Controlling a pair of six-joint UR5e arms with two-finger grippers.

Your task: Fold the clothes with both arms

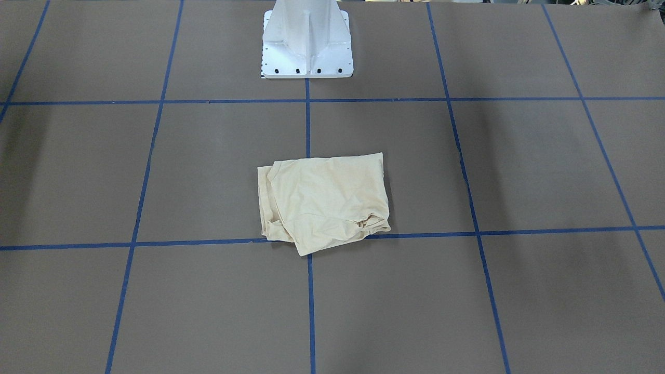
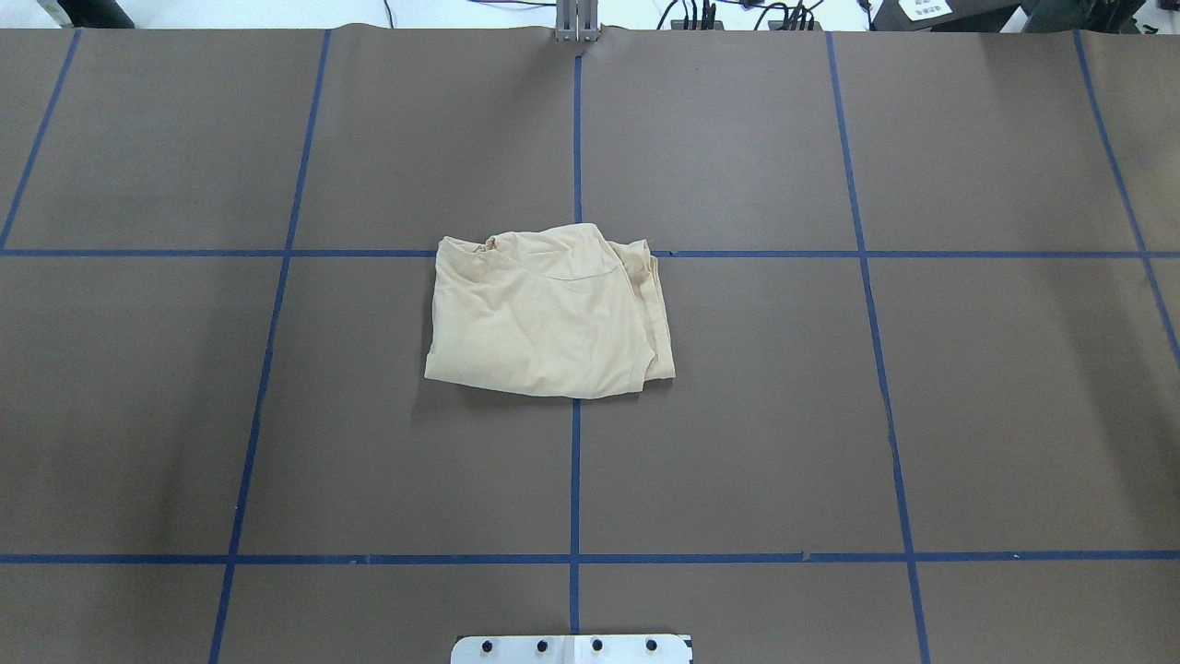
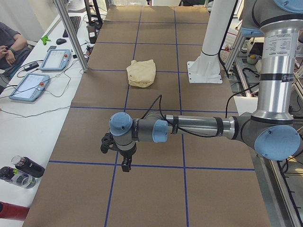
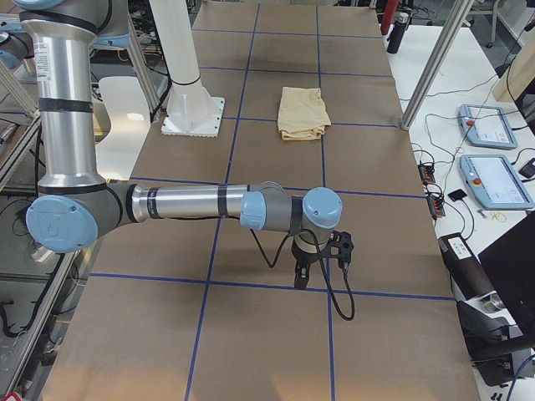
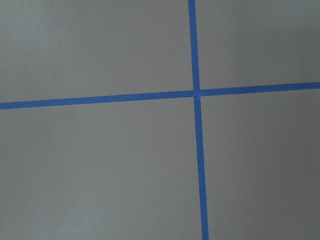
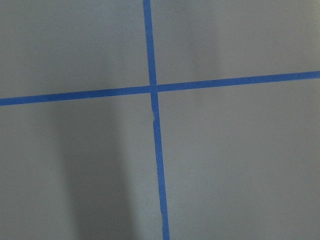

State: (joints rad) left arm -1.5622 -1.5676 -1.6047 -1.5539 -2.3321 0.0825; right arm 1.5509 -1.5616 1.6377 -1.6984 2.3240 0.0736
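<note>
The clothes (image 2: 544, 318) are one pale cream-yellow shirt, folded into a compact rectangle at the middle of the brown table; they also show as clothes (image 1: 322, 200), clothes (image 3: 141, 73) and clothes (image 4: 303, 113). No print shows. My left gripper (image 3: 125, 165) hangs on the near arm far out toward the table's left end, well away from the shirt; I cannot tell whether it is open or shut. My right gripper (image 4: 299, 280) hangs likewise near the right end, and its state cannot be told either. Both wrist views show only bare table with crossing blue tape.
The white pedestal base (image 1: 307, 47) stands at the robot's side of the table. Blue tape lines (image 2: 575, 461) grid the brown surface. Beside the table are tablets (image 3: 56, 59), bottles (image 3: 23, 170), a seated person (image 3: 7, 45) and more tablets (image 4: 483, 125).
</note>
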